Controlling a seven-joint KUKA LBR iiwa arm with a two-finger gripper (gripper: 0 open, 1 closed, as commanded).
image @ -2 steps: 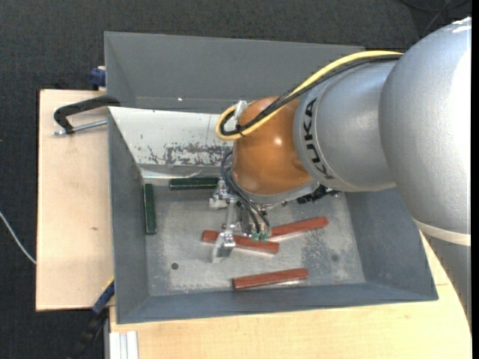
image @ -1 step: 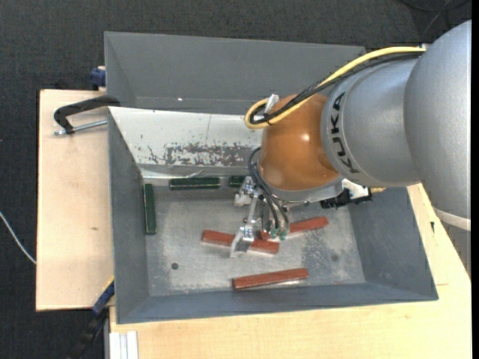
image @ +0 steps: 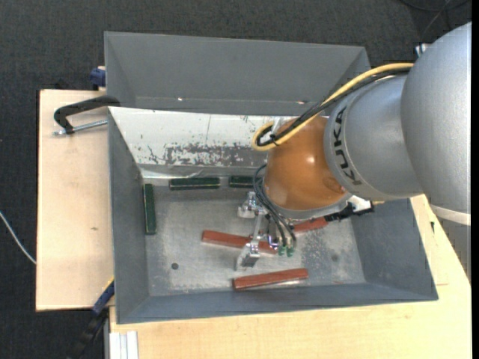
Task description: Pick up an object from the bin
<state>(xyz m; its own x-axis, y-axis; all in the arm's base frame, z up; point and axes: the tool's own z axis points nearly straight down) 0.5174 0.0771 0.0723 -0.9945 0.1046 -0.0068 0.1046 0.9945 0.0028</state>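
Note:
My gripper (image: 249,235) is low over the middle of the bin floor and stands open. One fingertip (image: 246,210) is on the far side and the other on the near side of a flat red-brown bar (image: 223,239). That bar lies almost level across the floor, and its right end passes between the fingers. A second red-brown bar (image: 269,278) lies just in front of the gripper, near the front wall. A third reddish piece (image: 311,224) pokes out from under the wrist on the right.
A dark green bar (image: 150,209) lies along the left wall. Two more green bars (image: 194,183) (image: 241,180) lie along the back wall. The arm and its orange cover hang over the bin's right half.

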